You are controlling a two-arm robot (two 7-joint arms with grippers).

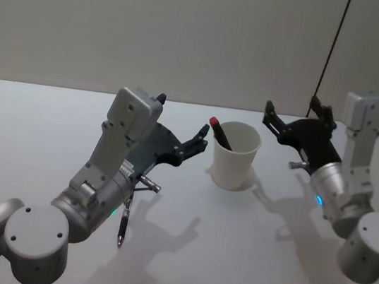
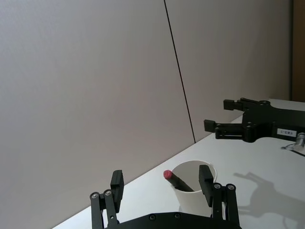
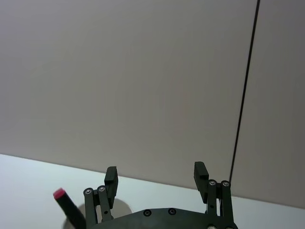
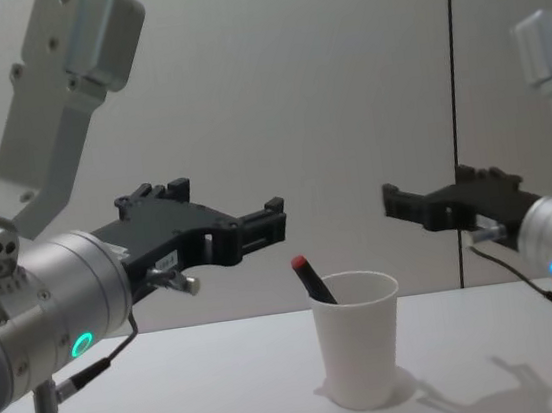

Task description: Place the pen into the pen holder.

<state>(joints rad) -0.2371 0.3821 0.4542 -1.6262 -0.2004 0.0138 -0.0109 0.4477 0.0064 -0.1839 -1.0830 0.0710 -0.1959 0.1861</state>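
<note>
The pen (image 1: 219, 134) is black with a red end. It stands tilted inside the pen holder (image 1: 234, 159), a white paper cup in the middle of the table, with its red end above the rim. My left gripper (image 1: 196, 142) hangs open just left of the cup, above the table, with nothing between its fingers. In the left wrist view the pen (image 2: 178, 181) and the cup (image 2: 188, 200) lie past the open left gripper (image 2: 161, 175). My right gripper (image 1: 291, 108) is open and empty to the right of the cup. The chest view shows the left gripper (image 4: 273, 222) and the right gripper (image 4: 393, 200) above the cup (image 4: 359, 352) on either side.
A slim dark object (image 1: 121, 228) lies on the white table (image 1: 244, 250) under my left arm. A dark seam (image 1: 332, 49) runs down the grey wall behind the right arm.
</note>
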